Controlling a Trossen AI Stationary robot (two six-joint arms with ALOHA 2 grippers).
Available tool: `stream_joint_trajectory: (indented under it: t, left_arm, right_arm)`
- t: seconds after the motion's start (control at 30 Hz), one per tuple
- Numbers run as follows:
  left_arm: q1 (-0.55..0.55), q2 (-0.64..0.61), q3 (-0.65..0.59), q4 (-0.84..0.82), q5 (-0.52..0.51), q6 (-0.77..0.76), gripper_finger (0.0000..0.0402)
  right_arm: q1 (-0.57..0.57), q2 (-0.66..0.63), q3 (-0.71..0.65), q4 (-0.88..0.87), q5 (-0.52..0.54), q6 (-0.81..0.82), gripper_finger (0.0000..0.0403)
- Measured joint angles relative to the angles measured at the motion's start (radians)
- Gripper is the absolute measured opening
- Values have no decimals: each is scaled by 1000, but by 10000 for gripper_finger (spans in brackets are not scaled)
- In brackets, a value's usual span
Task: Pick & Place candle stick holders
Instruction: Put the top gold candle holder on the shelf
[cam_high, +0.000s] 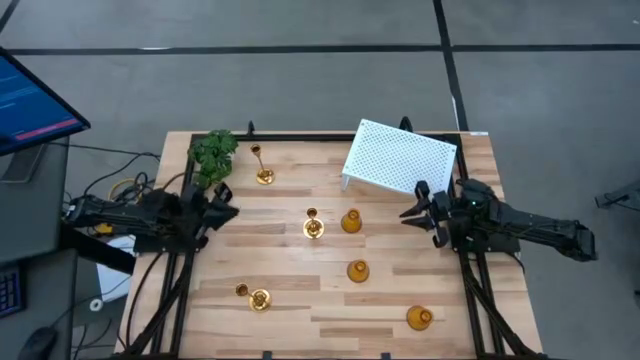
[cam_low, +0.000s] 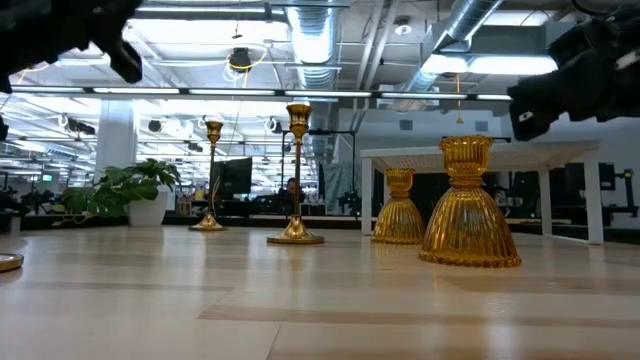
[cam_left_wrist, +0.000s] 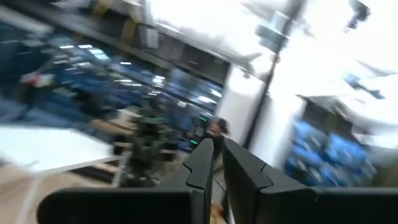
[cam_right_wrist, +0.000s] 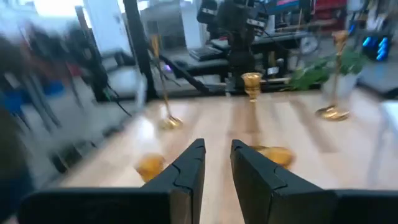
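Observation:
Three tall brass sticks stand on their round bases on the wooden table: one at the far left near the plant (cam_high: 262, 165), one in the middle (cam_high: 313, 225), one near the front left (cam_high: 256, 297). Three squat amber holders rest on their wide bottoms: mid-table (cam_high: 351, 221), nearer (cam_high: 357, 270) and front right (cam_high: 419, 318). The low view shows two sticks (cam_low: 296, 175) and two squat holders (cam_low: 468, 205). My left gripper (cam_high: 222, 205) is shut and empty, above the table's left edge. My right gripper (cam_high: 416, 203) is slightly open and empty, above the table's right side, pointing toward the holders.
A green leafy plant (cam_high: 213, 155) stands at the far left corner. A white perforated stand (cam_high: 400, 158) stands at the far right, just beyond my right gripper. Bare wood (cam_high: 280, 255) lies between the holders. A monitor (cam_high: 30, 105) is off the table's left.

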Motion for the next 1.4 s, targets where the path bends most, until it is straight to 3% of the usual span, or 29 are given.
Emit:
stream_joint_trajectory:
  t: [0.1, 0.3, 0.43, 0.77, 0.9, 1.0, 1.07, 1.13, 1.23, 1.4]
  left_arm:
    - [0, 23, 0, 10, -91, -63, 35]
    - [0, 115, 0, 73, -118, -132, 35]
    - [0, 208, 6, 97, -186, -168, 35]
    - [0, 443, 207, 100, -155, -131, 35]
    - [0, 467, 277, 97, -189, -129, 35]
    - [0, 466, 313, 103, -229, -136, 35]
    - [0, 466, 328, 99, -273, -170, 35]
    - [0, 466, 345, 100, -289, -186, 35]
    - [0, 467, 373, 96, -289, -146, 35]
    - [0, 488, 452, 86, -369, -20, 35]
  right_arm:
    - [14, -1, 0, 92, 3, 284, 71]
    - [33, 0, 0, 258, 1, 751, 71]
    - [47, 0, 0, 311, 16, 893, 71]
    - [94, 1, 20, 335, 73, 1159, 71]
    - [110, 0, 82, 540, 131, 1107, 71]
    - [115, -1, 176, 667, 134, 950, 71]
    - [114, -1, 263, 646, 131, 830, 71]
    - [114, 0, 368, 520, 118, 706, 71]
    - [112, 25, 548, 132, 131, 513, 71]
    - [112, 148, 855, -383, 255, 212, 71]
